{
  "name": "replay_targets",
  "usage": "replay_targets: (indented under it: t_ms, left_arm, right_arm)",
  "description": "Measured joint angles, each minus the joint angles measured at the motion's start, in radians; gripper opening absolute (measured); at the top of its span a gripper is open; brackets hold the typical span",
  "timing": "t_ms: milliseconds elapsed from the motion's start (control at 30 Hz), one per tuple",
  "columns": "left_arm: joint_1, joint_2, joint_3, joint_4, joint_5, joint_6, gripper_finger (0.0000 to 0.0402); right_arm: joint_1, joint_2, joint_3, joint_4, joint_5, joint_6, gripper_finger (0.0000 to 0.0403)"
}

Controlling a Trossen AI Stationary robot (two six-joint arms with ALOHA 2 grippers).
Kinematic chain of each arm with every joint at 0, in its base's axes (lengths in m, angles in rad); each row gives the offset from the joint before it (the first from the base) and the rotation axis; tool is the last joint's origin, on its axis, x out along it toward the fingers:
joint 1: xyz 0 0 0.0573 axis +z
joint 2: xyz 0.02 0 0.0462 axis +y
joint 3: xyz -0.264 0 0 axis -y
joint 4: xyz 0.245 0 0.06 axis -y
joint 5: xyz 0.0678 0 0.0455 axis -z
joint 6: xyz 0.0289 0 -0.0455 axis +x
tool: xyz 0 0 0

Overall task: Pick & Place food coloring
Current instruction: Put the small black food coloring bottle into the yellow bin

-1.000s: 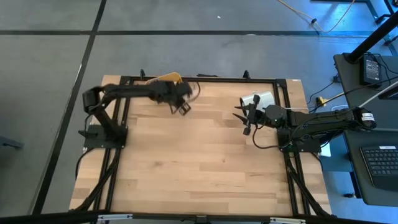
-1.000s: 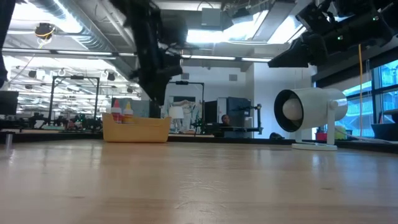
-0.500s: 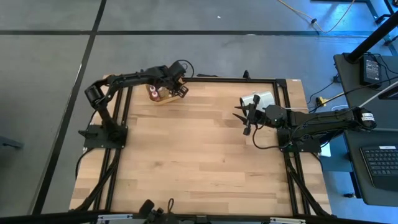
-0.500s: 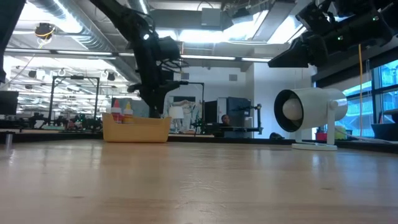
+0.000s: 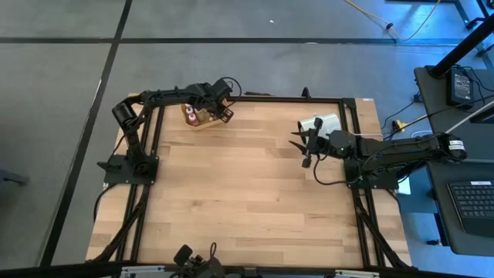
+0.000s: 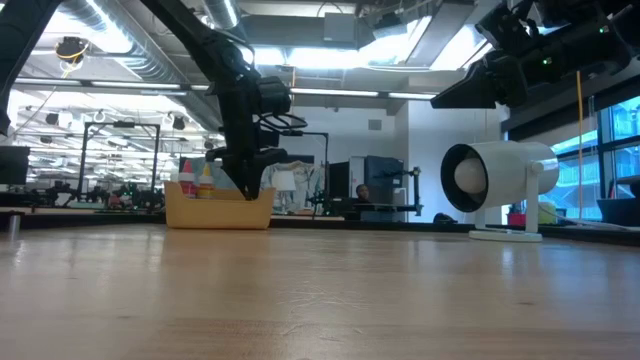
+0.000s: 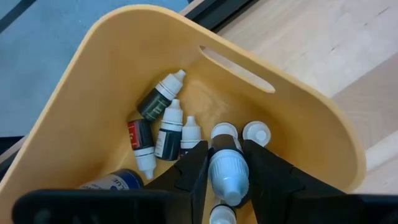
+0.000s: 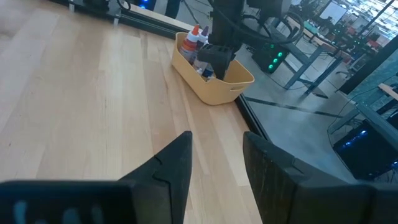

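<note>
You're looking at a pale plank surface (image 5: 247,193) in a black frame, with grey floor round it from above and a bright workshop with ceiling lights beyond it in the low view. A white cylinder on a stand (image 6: 497,190) sits near the right edge. At the far left corner sits the yellow tray (image 7: 93,112), and the food coloring (image 7: 166,127) is heaped in it: tiny bottles with white caps, dark, red and blue bodies, some lying, some standing. Your left pincer (image 7: 227,171) is down inside the tray, arm folded over that corner, fingers (image 7: 194,168) clamped on one white-capped bottle (image 7: 229,174). Your right pincer (image 8: 214,162) waits above the surface near the cylinder, fingers apart with nothing between them.
</note>
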Motion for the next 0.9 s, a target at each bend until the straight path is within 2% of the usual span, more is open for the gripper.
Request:
replay_targets:
  t_ms: [200, 433, 900]
  left_arm:
    - [0.0, 0.0, 0.0, 0.0, 0.035, 0.0, 0.0095]
    - [-0.002, 0.0, 0.0, -0.001, 0.169, 0.0, 0.0098]
    - [-0.008, 0.0, 0.0, -0.001, 0.173, 0.0, 0.0102]
  right_arm:
    - [0.0, 0.0, 0.0, 0.0, 0.0, 0.0, 0.0145]
    - [0.0, 0.0, 0.0, 0.0, 0.0, 0.0, 0.0145]
    - [0.0, 0.0, 0.0, 0.0, 0.0, 0.003, 0.0145]
